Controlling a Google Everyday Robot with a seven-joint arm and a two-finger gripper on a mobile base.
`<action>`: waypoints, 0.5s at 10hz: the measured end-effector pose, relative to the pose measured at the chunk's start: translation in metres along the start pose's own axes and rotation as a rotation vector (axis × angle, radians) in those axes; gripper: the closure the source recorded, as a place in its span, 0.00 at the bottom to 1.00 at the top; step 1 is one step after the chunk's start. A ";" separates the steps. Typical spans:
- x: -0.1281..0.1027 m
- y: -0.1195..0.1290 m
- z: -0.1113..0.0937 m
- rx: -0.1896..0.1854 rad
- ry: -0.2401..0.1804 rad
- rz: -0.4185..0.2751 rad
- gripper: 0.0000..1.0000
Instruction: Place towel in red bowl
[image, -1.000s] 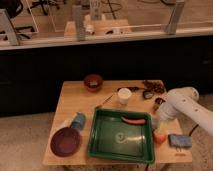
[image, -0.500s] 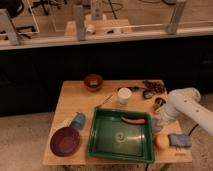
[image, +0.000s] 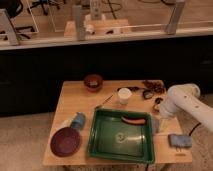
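The towel (image: 179, 141) is a small blue folded cloth lying on the wooden table (image: 80, 102) near its front right corner. The red bowl (image: 93, 81) stands at the back of the table, left of centre, far from the towel. My white arm (image: 181, 100) reaches in from the right. My gripper (image: 157, 123) hangs low by the right edge of the green tray (image: 100, 142), to the left of the towel and apart from it.
The green tray holds an orange-red stick-like item (image: 134, 120). A white cup (image: 124, 95) and dark glasses (image: 151, 89) sit behind it. A maroon plate (image: 65, 141) and a blue can (image: 78, 120) are at the front left.
The arm has shifted slightly by the tray's right edge. The towel and bowl have not moved, but the orange fruit between the tray and the towel is gone.
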 end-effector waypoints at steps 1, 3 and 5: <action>0.001 0.000 0.002 -0.003 -0.001 0.003 0.20; 0.001 -0.001 0.008 -0.010 0.004 0.001 0.20; 0.005 0.002 0.017 -0.022 0.004 0.006 0.20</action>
